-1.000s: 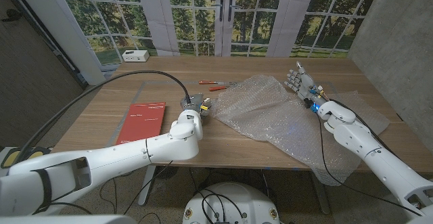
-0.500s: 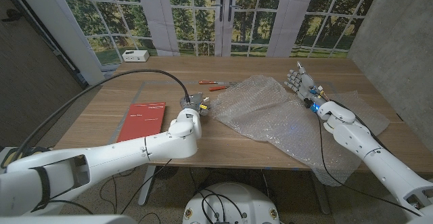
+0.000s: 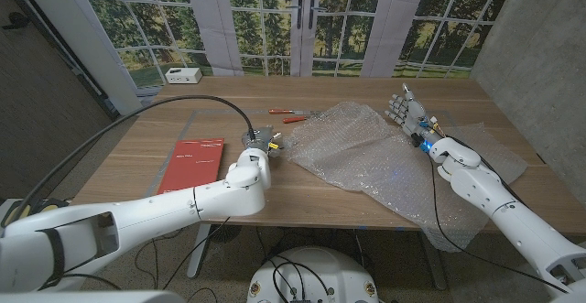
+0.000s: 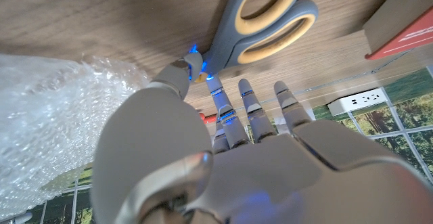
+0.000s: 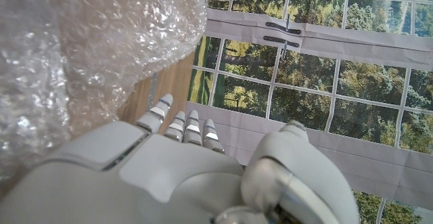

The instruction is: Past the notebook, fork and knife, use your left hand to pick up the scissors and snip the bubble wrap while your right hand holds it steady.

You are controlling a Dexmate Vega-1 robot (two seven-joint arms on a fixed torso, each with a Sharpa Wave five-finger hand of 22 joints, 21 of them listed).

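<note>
Here, a wooden table [image 3: 366, 202] is seen from the head view, with glazed doors behind it. At the far left corner a small white box [image 3: 183, 75] is placed. Nearer, on the left, a red notebook [image 3: 193, 163] is laid flat, with a grey strip [image 3: 179, 138] of the table surface shown beside it. The left hand [image 3: 259, 145] is brought in just right of the notebook, at the near left edge of the bubble wrap [image 3: 366, 152]. In the left wrist view, the left hand [image 4: 223, 149] is seen with its fingers [image 4: 254, 105] held straight and side by side, the thumb set apart; the scissors are pinched between thumb and fingertip. The scissors [image 4: 260, 24], grey with yellow-lined handle loops, are shown at the fingertips. Farther back, near the table's middle, red-handled cutlery [image 3: 291, 115] is laid just beside the wrap's far edge. The bubble wrap is spread over the middle and right of the table and is draped over the near edge. At the right, the right hand [image 3: 406, 113] is held upright at the wrap's far right corner, its fingers slightly apart and gripping nothing. In the right wrist view, the right hand [image 5: 162, 176] is seen beside the crumpled bubble wrap [image 5: 88, 48]; contact cannot be told.
</note>
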